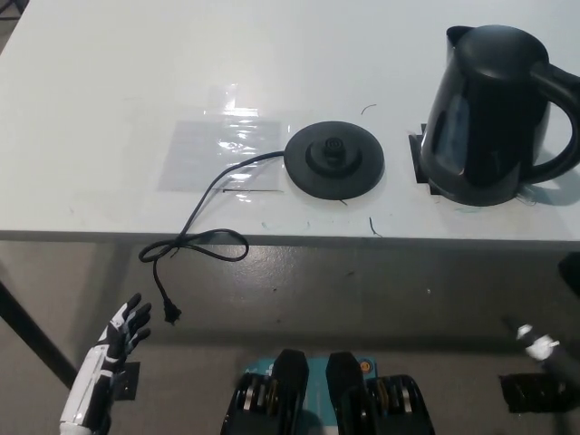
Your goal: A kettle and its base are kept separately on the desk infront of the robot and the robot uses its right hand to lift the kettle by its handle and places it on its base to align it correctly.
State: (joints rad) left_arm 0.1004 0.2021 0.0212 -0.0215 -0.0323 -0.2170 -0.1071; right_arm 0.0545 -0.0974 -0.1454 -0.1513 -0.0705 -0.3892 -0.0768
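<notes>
Black kettle [494, 113] far right on bench [109, 100], apart from round base [334, 160]; white left hand [122, 331] low near-left, fingers apart.

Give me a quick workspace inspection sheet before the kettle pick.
Surface: white desk, clear plastic sheet lying flat on it.
Job's things: black kettle upright at right, handle to the right; round base apart from it, bare.
Clutter: nothing seen.
Hands: left hand low, below the desk edge, fingers apart, empty; right hand partly visible.
Cables: base cord runs off the front edge, plug hanging unplugged.
Surroundings: grey floor.
</notes>
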